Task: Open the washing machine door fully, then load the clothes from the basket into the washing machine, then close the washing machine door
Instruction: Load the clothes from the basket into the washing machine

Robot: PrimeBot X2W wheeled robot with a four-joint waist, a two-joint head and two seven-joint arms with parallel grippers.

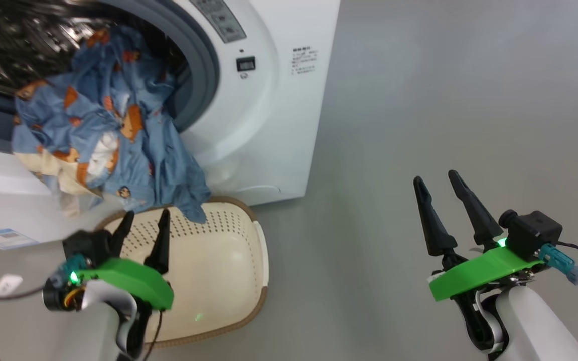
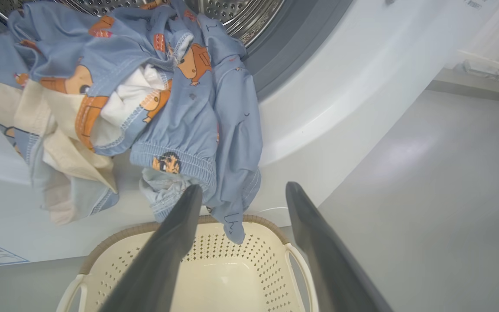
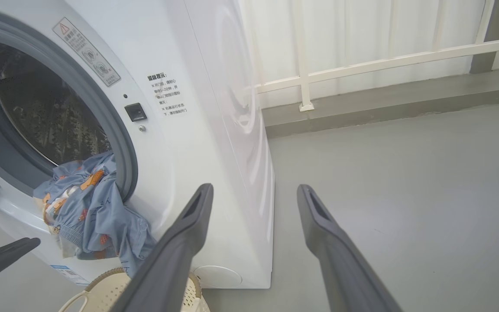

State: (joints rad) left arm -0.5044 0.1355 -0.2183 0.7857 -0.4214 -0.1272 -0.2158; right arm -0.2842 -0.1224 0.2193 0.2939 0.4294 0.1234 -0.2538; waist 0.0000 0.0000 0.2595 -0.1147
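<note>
The clothes (image 1: pixel 108 125) lie draped over the lower lip of the washing machine (image 1: pixel 269 125) opening: part rests inside the drum, and the rest hangs down the machine's front into the basket (image 1: pixel 219 260). The basket stands on the floor (image 1: pixel 419 100) against the machine, below the opening, probably to catch slipping fabric. The left fingers (image 1: pixel 161 235) are spread and empty below the hanging fabric, probably ready to lift it in. The right fingers (image 1: pixel 430 215) are spread and empty beside the machine.
</note>
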